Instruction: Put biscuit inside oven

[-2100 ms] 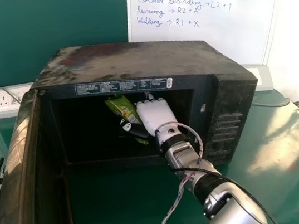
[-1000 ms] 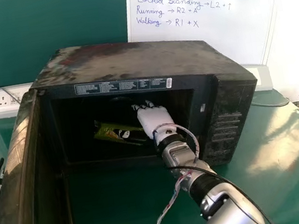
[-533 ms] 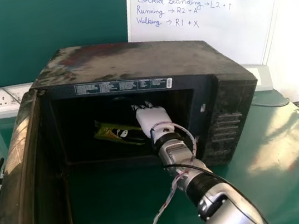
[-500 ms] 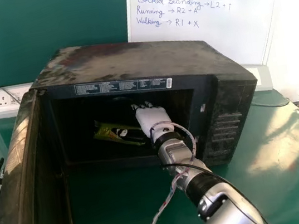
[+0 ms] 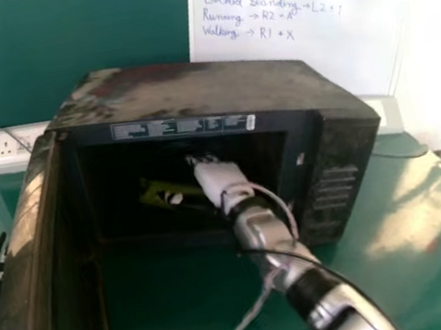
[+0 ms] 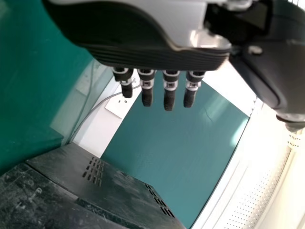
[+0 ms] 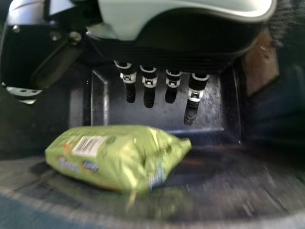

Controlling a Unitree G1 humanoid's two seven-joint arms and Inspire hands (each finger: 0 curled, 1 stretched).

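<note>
- Right hand (image 5: pixel 219 178): fingers (image 7: pixel 149 82) nearly straight, gripping nothing.
- Biscuit packet (image 7: pixel 112 155): inside the oven (image 5: pixel 200 85), at the hand's 9 o'clock in the head view.
- Probably light, soft-wrapped, slippery, crumbly within; best held gently across its middle.
- Lies flat, long axis slanting from 10 to 4 o'clock.

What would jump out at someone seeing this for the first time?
Probably the big dark oven, its door swung open on the robot's left. Next, the robot's right hand, reaching inside with open fingers, and the green biscuit packet lying on the oven floor.
</note>
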